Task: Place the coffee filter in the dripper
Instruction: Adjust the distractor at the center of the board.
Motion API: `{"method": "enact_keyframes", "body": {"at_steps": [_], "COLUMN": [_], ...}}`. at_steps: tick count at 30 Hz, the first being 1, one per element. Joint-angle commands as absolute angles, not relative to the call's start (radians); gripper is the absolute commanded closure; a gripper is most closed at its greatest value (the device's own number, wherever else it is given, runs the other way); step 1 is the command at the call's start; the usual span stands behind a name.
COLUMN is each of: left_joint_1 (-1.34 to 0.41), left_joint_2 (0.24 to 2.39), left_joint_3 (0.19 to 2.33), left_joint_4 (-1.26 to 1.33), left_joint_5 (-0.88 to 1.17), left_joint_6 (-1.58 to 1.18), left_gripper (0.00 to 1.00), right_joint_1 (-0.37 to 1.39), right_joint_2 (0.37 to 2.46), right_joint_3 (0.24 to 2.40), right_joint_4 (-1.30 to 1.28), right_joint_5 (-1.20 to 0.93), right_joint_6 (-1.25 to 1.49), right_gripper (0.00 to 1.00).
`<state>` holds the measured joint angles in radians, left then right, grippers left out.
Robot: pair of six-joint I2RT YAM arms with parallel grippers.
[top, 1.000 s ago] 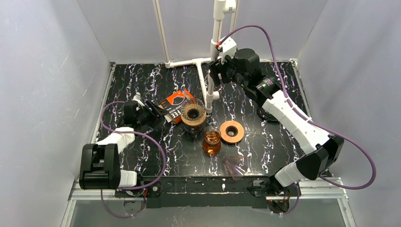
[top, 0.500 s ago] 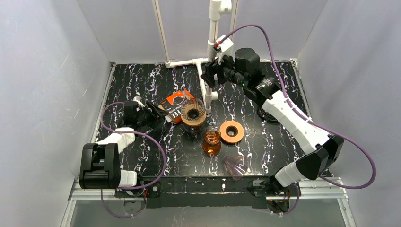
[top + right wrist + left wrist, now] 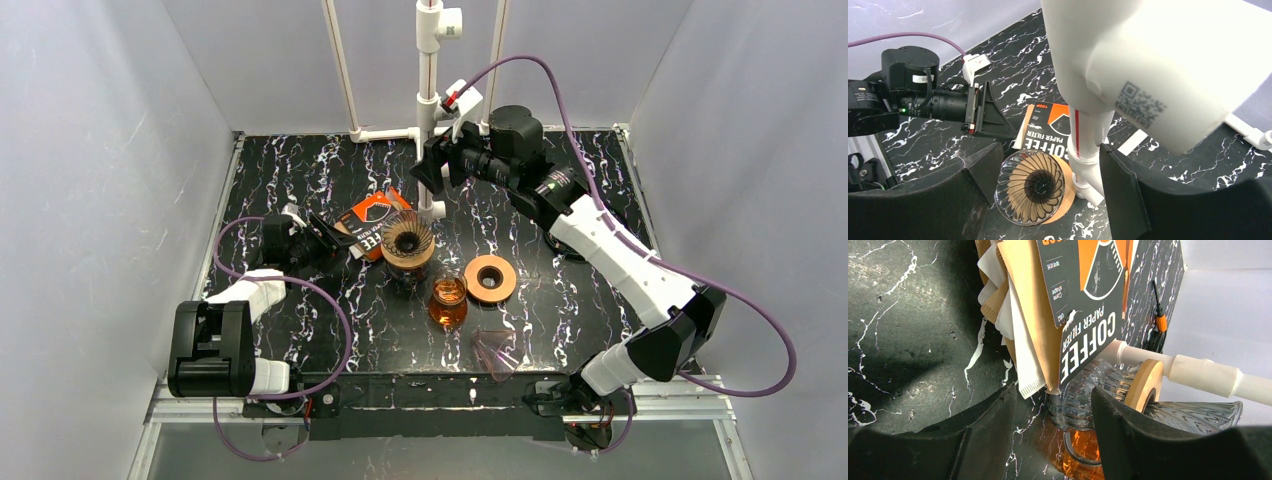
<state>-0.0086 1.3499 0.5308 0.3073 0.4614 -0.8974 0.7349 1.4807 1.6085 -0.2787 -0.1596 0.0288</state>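
Coffee filters [image 3: 1023, 340]: several sheets, white and brown, fanning out of one orange-and-black filter pack [image 3: 370, 222]. Lying with the pack on the marbled table [image 3: 300, 170], left of centre, just left of the dripper [image 3: 408, 242] and overlapping its rim in the overhead view. Not yet sitting in the dripper.

Counting the remaining items:
- One glass dripper with a wooden collar, standing upright, showing ribbed walls and a dark centre hole.
- One amber jar [image 3: 448, 300], standing just near and right of the dripper.
- One orange ring [image 3: 490, 279], lying flat just right of the jar.
- One clear cone [image 3: 495, 350], resting by the near edge.
- One white pipe [image 3: 1088, 145], rising upright just far of the dripper.

Left gripper [image 3: 1053, 392]: sitting low over the table, left of the pack, pointing right. Holding the jaws about half apart and gripping nothing. Framing a corner of the pack and the dripper glass in the gap.

Right gripper [image 3: 1049, 149]: hovering above the table, far of the dripper, looking down on it. Holding the jaws wide apart and gripping nothing. Flanking the white pipe, which is running close along the right finger. Contact between pipe and finger: not showing clearly enough to tell.
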Motion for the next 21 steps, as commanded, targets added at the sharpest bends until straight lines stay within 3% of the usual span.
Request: {"method": "enact_keyframes", "body": {"at_steps": [1,5,14,21], "left_joint_1": [-0.002,-0.002,-0.002,0.030], "left_joint_2": [1.332,1.327,1.285,1.248], "left_joint_3": [0.523,0.526,0.528,0.574], "left_joint_4": [0.307,0.306,0.301,0.185], "left_joint_5": [0.485,0.487,0.494,0.479], "left_joint_6": [-0.886,-0.886,-0.876,-0.816], "left_gripper": [0.45,0.44,0.36,0.35], "right_joint_1": [0.758,0.758,0.758,0.758], "right_joint_2": [1.423,1.395,1.336,1.302], "right_joint_3": [1.607,1.574,1.490,1.431], "right_joint_4": [-0.183,-0.178,-0.201,-0.250], "right_joint_5": [-0.227,-0.161,0.086,0.170], "right_joint_6": [0.073,0.077,0.117,0.163], "right_gripper": [0.21,0.19,0.02,0.02]}}
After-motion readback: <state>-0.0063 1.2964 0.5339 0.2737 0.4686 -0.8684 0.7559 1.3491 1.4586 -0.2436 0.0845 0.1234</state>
